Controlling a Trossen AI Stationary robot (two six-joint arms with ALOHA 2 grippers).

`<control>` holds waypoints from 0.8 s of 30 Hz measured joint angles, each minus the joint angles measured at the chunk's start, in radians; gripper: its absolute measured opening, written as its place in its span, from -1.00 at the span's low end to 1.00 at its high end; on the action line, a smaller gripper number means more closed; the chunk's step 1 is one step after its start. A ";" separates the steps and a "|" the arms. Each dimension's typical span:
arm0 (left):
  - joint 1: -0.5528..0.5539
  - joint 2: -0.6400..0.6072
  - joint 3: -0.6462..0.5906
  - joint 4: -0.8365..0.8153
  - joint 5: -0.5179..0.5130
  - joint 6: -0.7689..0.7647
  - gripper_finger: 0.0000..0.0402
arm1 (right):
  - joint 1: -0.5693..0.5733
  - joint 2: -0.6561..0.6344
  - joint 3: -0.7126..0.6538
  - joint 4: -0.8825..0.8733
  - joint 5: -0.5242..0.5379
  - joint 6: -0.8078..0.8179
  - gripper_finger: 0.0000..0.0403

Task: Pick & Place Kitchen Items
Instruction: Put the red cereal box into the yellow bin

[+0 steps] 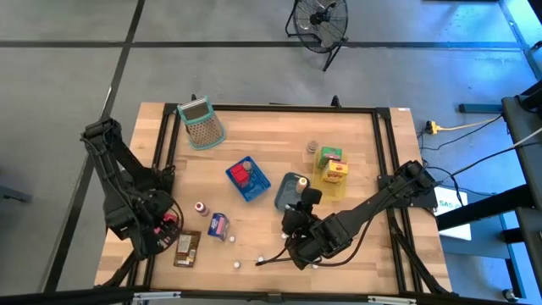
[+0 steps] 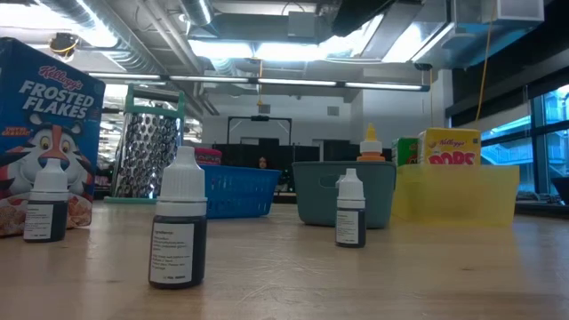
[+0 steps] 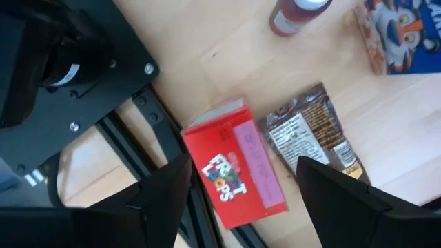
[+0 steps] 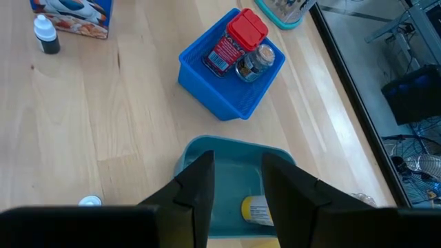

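My left gripper [image 3: 251, 200] points down near the table's left near corner [image 1: 163, 222]. It is open, with one finger on either side above a red Froot Loops box [image 3: 238, 169] and touching nothing. The box lies flat, half on the wood and half on the black frame rail. Beside it lie a brown packet [image 3: 313, 134] and a Frosted Flakes box [image 1: 218, 225]. My right gripper [image 4: 238, 186] is open and slants down over the teal tray [image 4: 231, 155], which holds a yellow-capped bottle [image 4: 256, 210].
A blue tray [image 1: 248, 178] holds a red-lidded tin and a jar. A yellow tray [image 1: 332, 174] holds cereal boxes. A grater [image 1: 201, 123] lies at the far left. Small white-capped dropper bottles [image 2: 178, 227] [image 2: 350, 209] stand near the front edge. A reddish bottle [image 1: 201, 207] stands by the Frosted Flakes box.
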State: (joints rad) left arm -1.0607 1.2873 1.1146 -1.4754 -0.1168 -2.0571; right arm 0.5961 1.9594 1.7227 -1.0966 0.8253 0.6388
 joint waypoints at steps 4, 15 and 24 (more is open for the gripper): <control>0.000 0.000 0.000 -0.002 -0.003 0.006 0.30 | 0.000 0.000 0.000 0.002 0.000 0.000 -0.39; 0.000 0.000 0.000 -0.048 -0.047 0.077 0.30 | 0.000 0.000 0.000 0.002 -0.003 0.000 -0.39; 0.003 0.000 0.000 -0.038 -0.170 0.141 0.30 | 0.000 0.000 0.000 0.001 -0.022 -0.015 -0.39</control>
State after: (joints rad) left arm -1.0574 1.2873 1.1146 -1.5131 -0.2865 -1.9166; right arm 0.5957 1.9594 1.7227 -1.0952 0.8035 0.6240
